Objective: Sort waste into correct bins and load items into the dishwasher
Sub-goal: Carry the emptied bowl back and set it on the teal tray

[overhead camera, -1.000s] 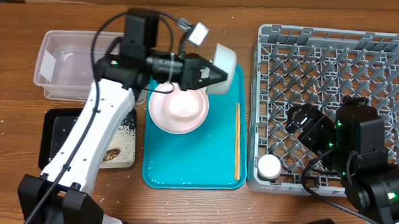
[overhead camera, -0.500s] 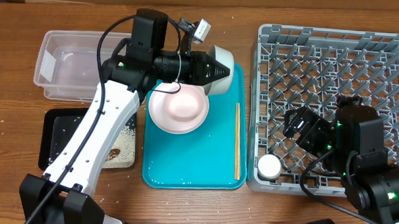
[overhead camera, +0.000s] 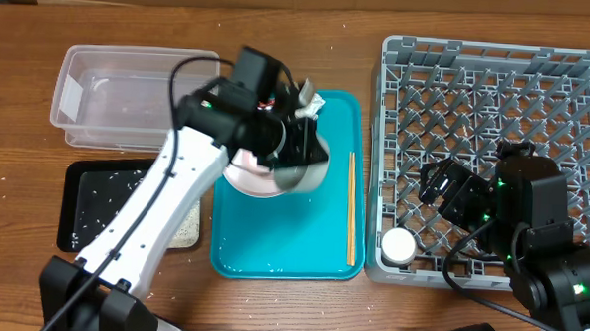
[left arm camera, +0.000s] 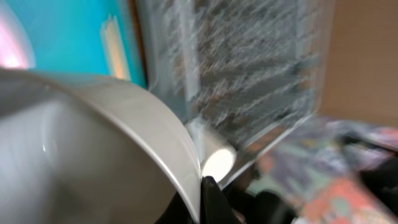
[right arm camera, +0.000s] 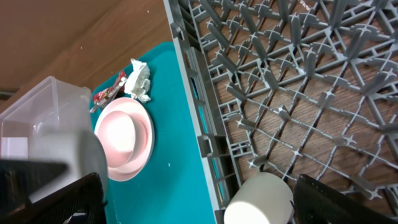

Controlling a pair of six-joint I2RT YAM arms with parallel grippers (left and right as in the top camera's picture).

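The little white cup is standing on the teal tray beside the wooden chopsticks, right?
No. The small round white cup stands in a corner of the large grey plastic peg rack, as the overhead view shows. The thin wooden chopsticks do lie on the teal plastic tray.

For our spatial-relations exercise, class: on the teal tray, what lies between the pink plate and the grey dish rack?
Wooden chopsticks lying on the teal tray alongside the dish rack, apart from the plate; the overhead view shows them.

The left gripper (overhead camera: 300, 138) holds the grey bowl (overhead camera: 303, 172) (blurred) over the pink plate (overhead camera: 248, 179).
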